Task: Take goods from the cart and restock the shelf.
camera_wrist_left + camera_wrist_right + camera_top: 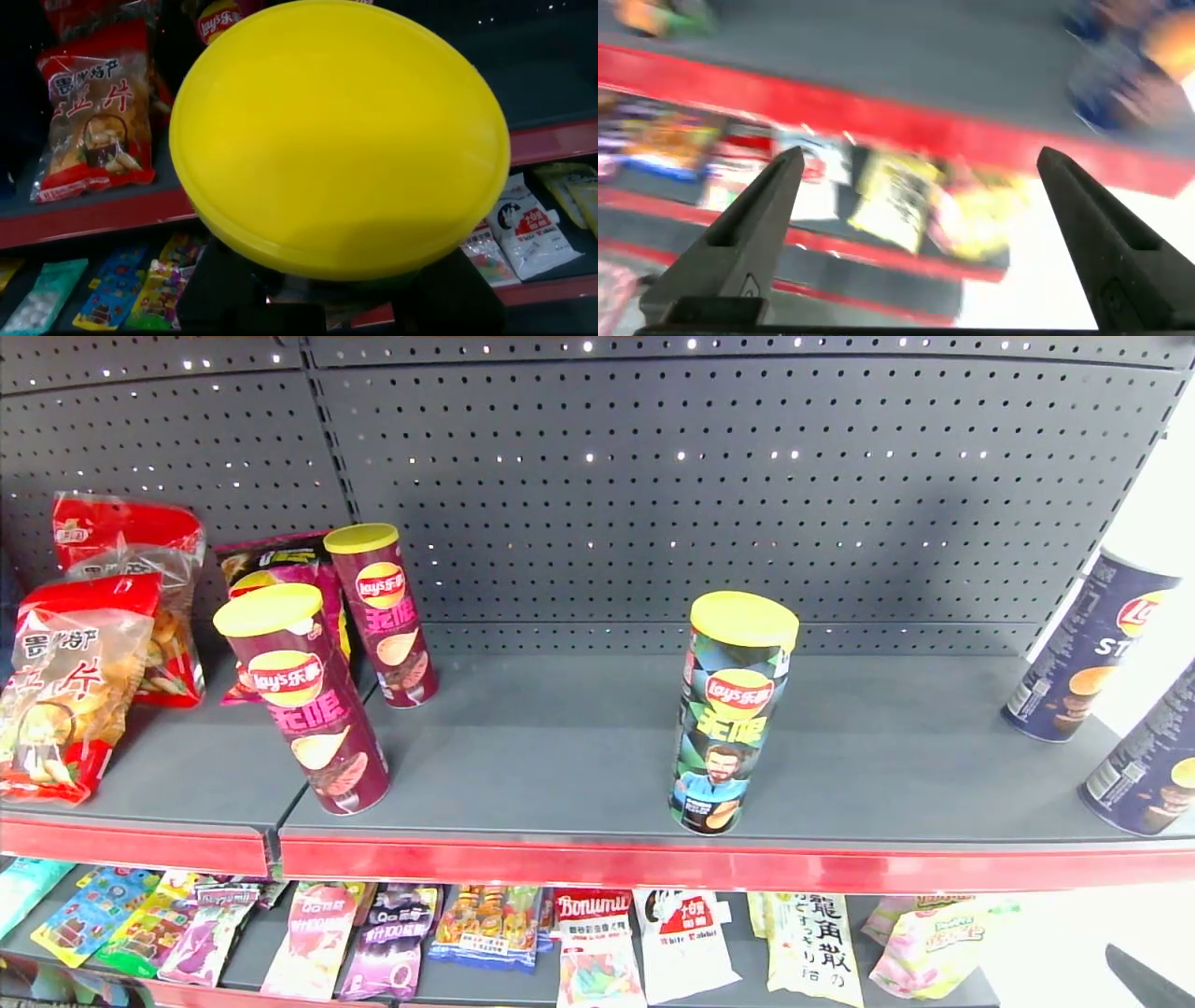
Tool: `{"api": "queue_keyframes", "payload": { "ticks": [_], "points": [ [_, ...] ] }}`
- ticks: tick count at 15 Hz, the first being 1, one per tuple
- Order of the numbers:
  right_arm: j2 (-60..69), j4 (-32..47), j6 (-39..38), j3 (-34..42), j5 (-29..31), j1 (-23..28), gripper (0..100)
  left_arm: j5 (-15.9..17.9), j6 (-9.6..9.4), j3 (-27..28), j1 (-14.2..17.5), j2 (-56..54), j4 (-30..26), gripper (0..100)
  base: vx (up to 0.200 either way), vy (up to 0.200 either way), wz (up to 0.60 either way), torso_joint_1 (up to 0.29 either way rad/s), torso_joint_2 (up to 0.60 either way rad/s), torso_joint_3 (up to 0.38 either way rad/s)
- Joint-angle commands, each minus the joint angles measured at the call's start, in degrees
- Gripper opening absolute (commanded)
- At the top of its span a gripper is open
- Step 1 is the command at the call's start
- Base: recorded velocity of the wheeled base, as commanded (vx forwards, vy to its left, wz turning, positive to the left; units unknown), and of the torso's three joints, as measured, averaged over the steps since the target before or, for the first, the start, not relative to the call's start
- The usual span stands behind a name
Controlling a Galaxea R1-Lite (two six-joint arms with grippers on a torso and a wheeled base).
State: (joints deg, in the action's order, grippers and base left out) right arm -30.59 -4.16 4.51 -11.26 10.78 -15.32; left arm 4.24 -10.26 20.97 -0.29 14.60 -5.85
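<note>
A chip can with a broad yellow lid (341,140) stands right under the left wrist camera, and my left gripper (332,301) is shut on it, dark fingers (224,299) flanking its body below the lid. Behind it runs the grey shelf with its red front edge (93,219). In the head view the same shelf (579,747) carries two maroon cans (303,700) (383,616), a patterned can (733,709) at the middle front, and two dark blue cans (1088,649) (1144,765) at the right. My right gripper (920,154) is open and holds nothing, facing the shelf's red edge (878,117).
Red snack bags (75,681) lie at the shelf's left end. The lower shelf holds a row of several flat snack packets (597,943). A perforated grey back panel (700,495) closes the shelf behind. Bare shelf floor lies between the patterned can and the blue cans.
</note>
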Motion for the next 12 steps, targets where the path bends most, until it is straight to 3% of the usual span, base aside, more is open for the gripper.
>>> {"api": "queue_keyframes", "payload": {
  "ticks": [1, 2, 3, 7, 9, 12],
  "points": [
    [17.23, 12.95, 0.06, -1.30, 0.03, 9.08, 100, -0.02, 1.39, -0.23, 0.03, 1.22, 0.05, 0, 0.000, 0.000, 0.00, 0.000, 0.00, 0.000],
    [25.22, 19.80, 0.15, -0.60, -0.93, 8.91, 100, 0.15, 1.74, -0.75, -0.06, 1.04, 0.05, 0, 0.000, 0.000, 0.00, 0.000, 0.00, 0.000],
    [25.05, 20.42, -0.38, -0.25, -0.32, 9.08, 100, 0.68, 1.83, -0.67, -0.15, 0.86, 0.05, 0, 0.000, 0.000, 0.00, 0.000, 0.00, 0.000],
    [24.96, 15.93, 0.24, 4.14, 0.56, 9.00, 100, 7.54, 2.35, -0.05, -0.15, 0.42, -2.50, 0, 0.000, 0.000, 0.00, 0.000, 0.00, 0.000],
    [24.96, 15.85, 0.15, 4.23, 0.47, 9.00, 100, 8.06, 4.29, 0.13, -0.15, -0.98, -4.78, 0, 0.000, 0.000, 0.00, 0.000, 0.00, 0.000],
    [24.96, 15.85, -0.20, 4.32, 0.56, 9.00, 100, 8.06, 4.46, -0.14, -0.15, -2.04, -4.96, 0, 0.000, 0.000, 0.00, 0.000, 0.00, 0.000]
  ]
}}
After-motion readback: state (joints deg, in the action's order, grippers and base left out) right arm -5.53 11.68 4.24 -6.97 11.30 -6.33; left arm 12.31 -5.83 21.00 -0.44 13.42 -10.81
